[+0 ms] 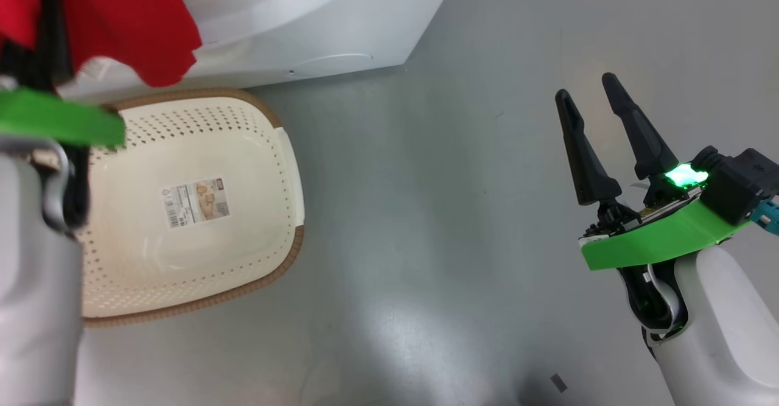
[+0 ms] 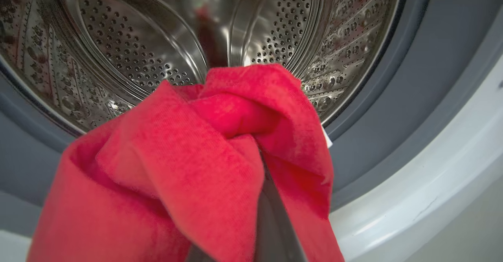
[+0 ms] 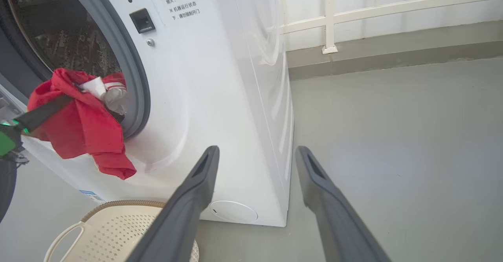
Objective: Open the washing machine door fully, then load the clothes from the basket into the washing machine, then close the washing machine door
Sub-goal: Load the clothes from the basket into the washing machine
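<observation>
My left gripper (image 3: 72, 97) is shut on the clothes (image 2: 188, 163), a bright red garment with a white label, held at the lower rim of the washing machine's (image 3: 220, 77) opening. In the left wrist view the steel perforated drum (image 2: 129, 46) and grey gasket (image 2: 393, 109) lie just beyond the fabric, which hides the fingertips. The clothes (image 1: 128, 22) also hang at the head view's top left, above the cream basket (image 1: 195, 205), which shows only its bottom label. My right gripper (image 1: 585, 86) stands open over bare floor to the right, holding nothing. The washing machine door is open, only its dark edge showing at the right wrist view's far left.
The basket (image 3: 118, 230) sits on the grey floor right against the machine's front, left of a round flap (image 3: 234, 211). A white railing (image 3: 330, 18) and a low kerb run behind. Open floor (image 3: 393, 136) stretches to the machine's right.
</observation>
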